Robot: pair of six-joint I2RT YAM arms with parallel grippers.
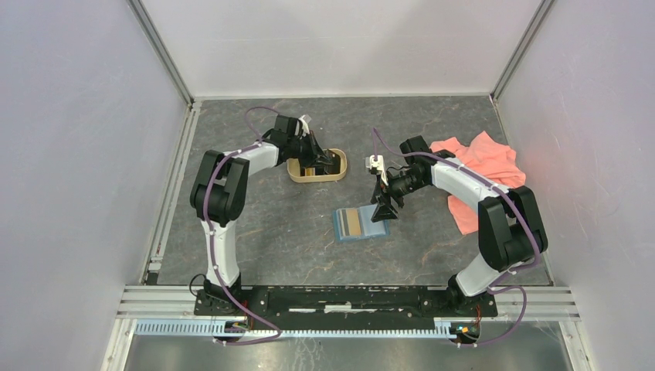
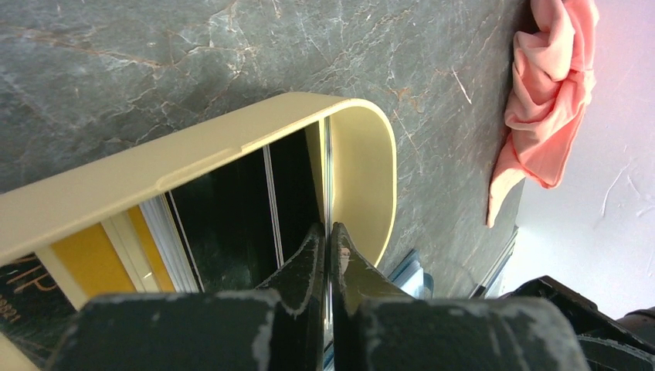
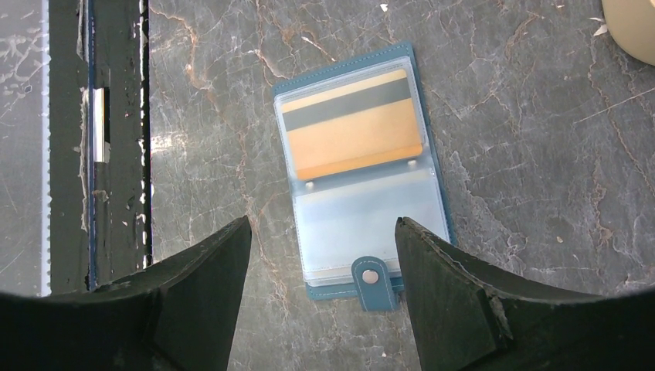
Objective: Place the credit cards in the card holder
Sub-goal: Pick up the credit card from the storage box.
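Note:
The card holder [image 3: 363, 220], a teal wallet, lies open on the table with a gold credit card [image 3: 351, 127] in its upper clear pocket. My right gripper [image 3: 323, 224] hovers open just above its lower pocket and snap tab, also seen from above [image 1: 384, 210] over the card holder [image 1: 354, 225]. My left gripper [image 2: 327, 226] reaches into the tan tray [image 2: 193, 147] and is shut on the thin edge of a credit card [image 2: 327, 170] standing upright at the tray's rounded end. More credit cards lie in the tray, some black [image 2: 232, 216] and one yellow [image 2: 93, 259].
A pink cloth [image 1: 483, 174] lies bunched at the right side of the table behind the right arm. The tan tray [image 1: 342, 165] sits left of centre with my left gripper [image 1: 315, 164] in it. White walls enclose three sides, and a metal rail [image 1: 347, 297] runs along the near edge.

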